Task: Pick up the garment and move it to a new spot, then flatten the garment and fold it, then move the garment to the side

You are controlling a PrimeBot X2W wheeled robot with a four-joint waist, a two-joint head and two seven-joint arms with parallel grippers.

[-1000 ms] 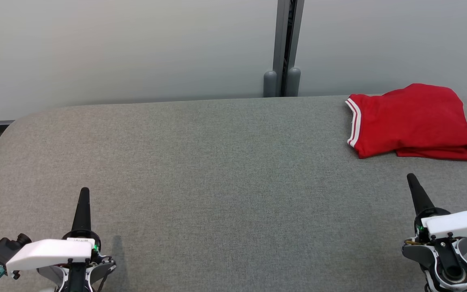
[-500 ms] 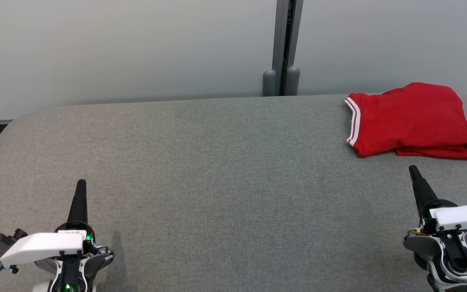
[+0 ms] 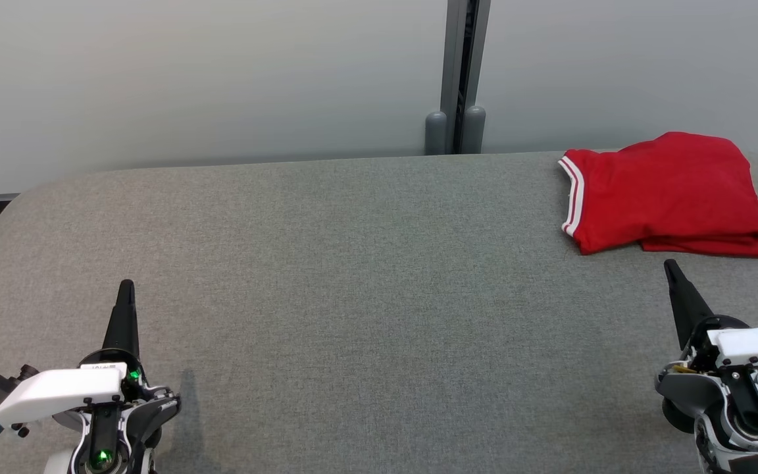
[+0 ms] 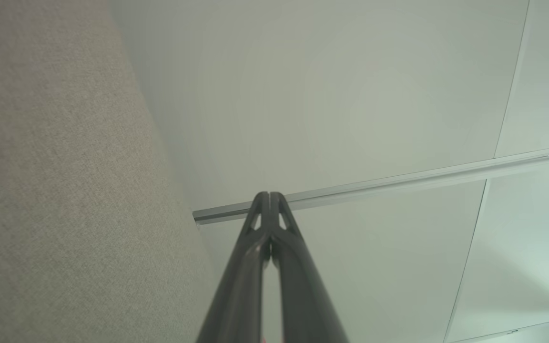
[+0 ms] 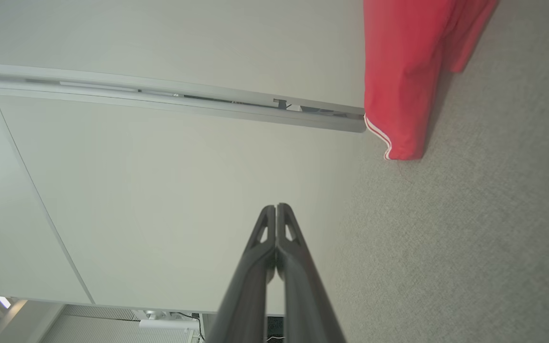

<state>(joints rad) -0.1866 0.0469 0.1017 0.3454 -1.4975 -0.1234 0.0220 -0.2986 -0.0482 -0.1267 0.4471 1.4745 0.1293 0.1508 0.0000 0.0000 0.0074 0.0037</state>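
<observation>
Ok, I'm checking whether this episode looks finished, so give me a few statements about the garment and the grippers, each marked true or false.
1. The red garment lies folded at the far right of the table. True.
2. The right gripper is clamped on the garment. False: its fingers are shut on nothing and it sits apart from the cloth, on the robot's side of it.
3. The left gripper is shut, with nothing between its fingers. True.
4. The garment's edge has blue trim. False: the trim on its left edge is white stripes.
</observation>
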